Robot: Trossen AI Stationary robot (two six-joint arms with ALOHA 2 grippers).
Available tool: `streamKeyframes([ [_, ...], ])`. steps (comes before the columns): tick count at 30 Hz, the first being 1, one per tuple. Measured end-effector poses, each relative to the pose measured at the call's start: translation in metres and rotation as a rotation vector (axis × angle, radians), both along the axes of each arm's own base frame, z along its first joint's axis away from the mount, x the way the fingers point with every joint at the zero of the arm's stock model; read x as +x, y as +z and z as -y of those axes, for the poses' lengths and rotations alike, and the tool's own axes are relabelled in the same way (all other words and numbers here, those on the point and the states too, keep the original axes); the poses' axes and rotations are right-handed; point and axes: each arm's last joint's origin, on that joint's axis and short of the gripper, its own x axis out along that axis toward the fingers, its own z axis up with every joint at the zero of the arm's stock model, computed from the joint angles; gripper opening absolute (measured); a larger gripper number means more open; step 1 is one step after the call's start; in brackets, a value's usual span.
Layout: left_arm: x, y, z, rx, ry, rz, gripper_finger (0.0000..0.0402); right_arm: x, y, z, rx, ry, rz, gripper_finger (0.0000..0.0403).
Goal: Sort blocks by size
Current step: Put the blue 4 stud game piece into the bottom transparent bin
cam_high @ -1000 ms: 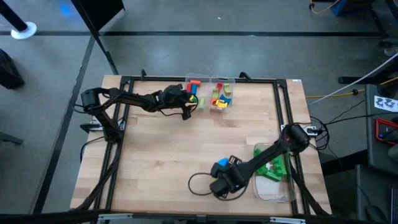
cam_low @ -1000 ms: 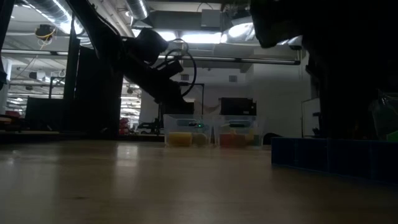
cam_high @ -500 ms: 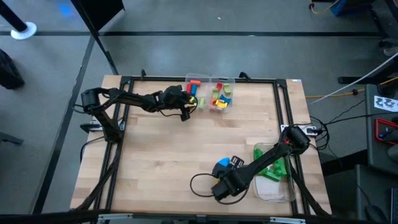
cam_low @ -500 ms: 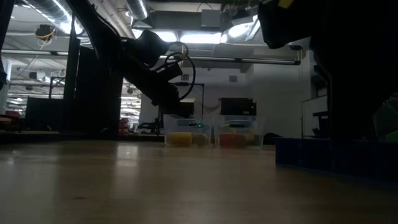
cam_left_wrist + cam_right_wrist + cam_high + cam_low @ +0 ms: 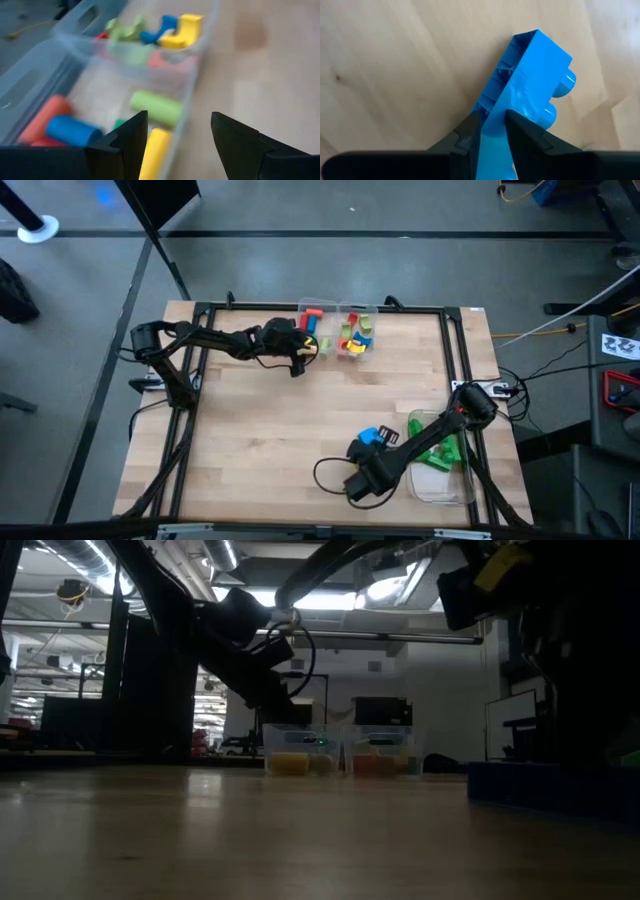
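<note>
Blue studded brick (image 5: pixel 532 85) lies on the wooden table (image 5: pixel 270 430) near its front edge, right gripper (image 5: pixel 492 125) clamped on it, clear tray (image 5: pixel 440 480) with green bricks (image 5: pixel 437 448) just beside. At the far edge, left gripper (image 5: pixel 177 132), fingers apart, hovers by two clear containers (image 5: pixel 338 328) of small coloured blocks (image 5: pixel 352 335).

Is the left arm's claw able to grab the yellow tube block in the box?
Probably yes. The left gripper is open right over the yellow cylinder in the clear container, with nothing between them.
</note>
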Motion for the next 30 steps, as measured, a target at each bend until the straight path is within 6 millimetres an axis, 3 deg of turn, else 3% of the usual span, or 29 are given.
streamKeyframes([
  [7,0.008,0.001,0.019,0.027,-0.188,0.007,0.0202,0.005,0.004,0.001,-0.054,0.055,0.038,0.0092],
  [16,0.024,0.006,0.067,0.169,-0.414,0.042,0.0202,0.013,0.036,-0.002,-0.127,0.147,0.067,0.0092],
  [22,0.032,0.012,0.102,0.213,-0.528,0.123,0.0202,0.002,0.059,0.006,-0.225,0.179,-0.072,0.0092],
  [30,0.043,0.001,0.138,0.226,-0.626,0.189,0.0202,0.003,0.051,0.015,-0.234,0.206,-0.120,0.0092],
])
